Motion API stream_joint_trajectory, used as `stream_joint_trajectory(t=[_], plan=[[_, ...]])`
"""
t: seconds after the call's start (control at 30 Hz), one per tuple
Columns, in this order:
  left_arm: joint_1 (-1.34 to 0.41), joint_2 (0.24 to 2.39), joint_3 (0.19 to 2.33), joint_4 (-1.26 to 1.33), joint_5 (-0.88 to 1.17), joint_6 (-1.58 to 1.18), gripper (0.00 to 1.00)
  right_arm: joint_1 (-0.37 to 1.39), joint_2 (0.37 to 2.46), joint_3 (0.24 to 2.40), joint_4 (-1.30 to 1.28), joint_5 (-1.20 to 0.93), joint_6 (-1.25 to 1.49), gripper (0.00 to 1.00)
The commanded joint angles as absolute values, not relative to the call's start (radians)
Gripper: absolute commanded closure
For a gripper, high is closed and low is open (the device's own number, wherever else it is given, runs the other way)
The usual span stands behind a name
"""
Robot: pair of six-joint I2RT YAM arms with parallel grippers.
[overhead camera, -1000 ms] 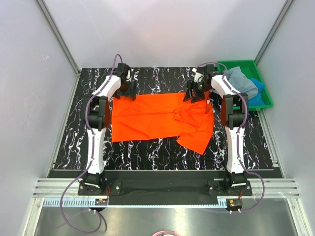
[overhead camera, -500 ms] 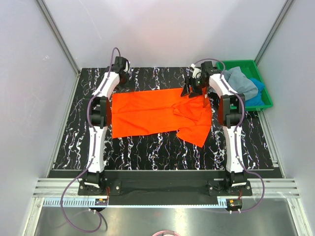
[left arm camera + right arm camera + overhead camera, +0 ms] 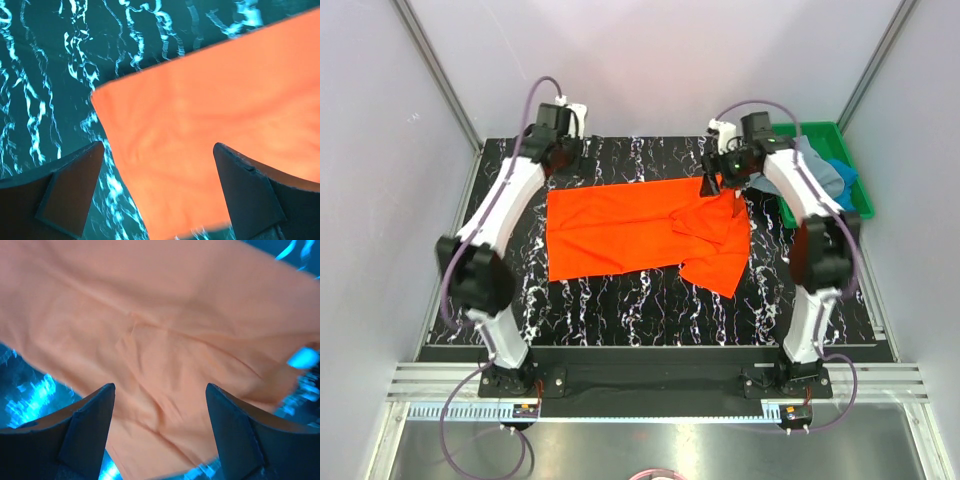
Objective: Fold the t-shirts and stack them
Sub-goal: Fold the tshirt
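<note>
Right gripper [image 3: 720,188] near tray [image 3: 817,127] of t-shirts [image 3: 828,170]

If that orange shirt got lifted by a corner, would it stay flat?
Probably not: the orange shirt lies wrinkled, its right part folded over itself, so it would likely droop. It looks thin, so probably light. Pushed, it would likely bunch up.

Near strip of table [image 3: 620,310] left bare. Centre covered by spread orange t-shirt [image 3: 620,230]. Far right corner blocked by green tray [image 3: 850,214]. Both sides closed off by walls [image 3: 380,200].
</note>
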State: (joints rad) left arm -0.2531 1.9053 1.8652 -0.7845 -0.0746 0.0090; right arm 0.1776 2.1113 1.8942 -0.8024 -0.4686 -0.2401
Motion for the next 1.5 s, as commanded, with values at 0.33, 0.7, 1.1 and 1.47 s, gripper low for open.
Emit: stream_joint_trajectory(t=[0.33,0.7,1.1,1.47], plan=[[-0.264,1.663,1.322,-0.974,-0.095,0.132,0.07,0.219,1.343,1.126,-0.816,-0.454,-0.939,0.27],[-0.268,1.552,1.158,-0.819,-0.173,0.366,0.04,0.322,1.27,0.892,-0.927,-0.393,-1.259,0.38],[-0.287,1.706,1.201,-0.891,-0.095,0.463,0.26,0.35,1.361,0.819,-0.818,-0.324,-1.302,0.46],[-0.295,1.818,1.265,-0.931,-0.097,0.472,0.2,0.359,1.476,0.871,-0.732,-0.359,-1.247,0.48]])
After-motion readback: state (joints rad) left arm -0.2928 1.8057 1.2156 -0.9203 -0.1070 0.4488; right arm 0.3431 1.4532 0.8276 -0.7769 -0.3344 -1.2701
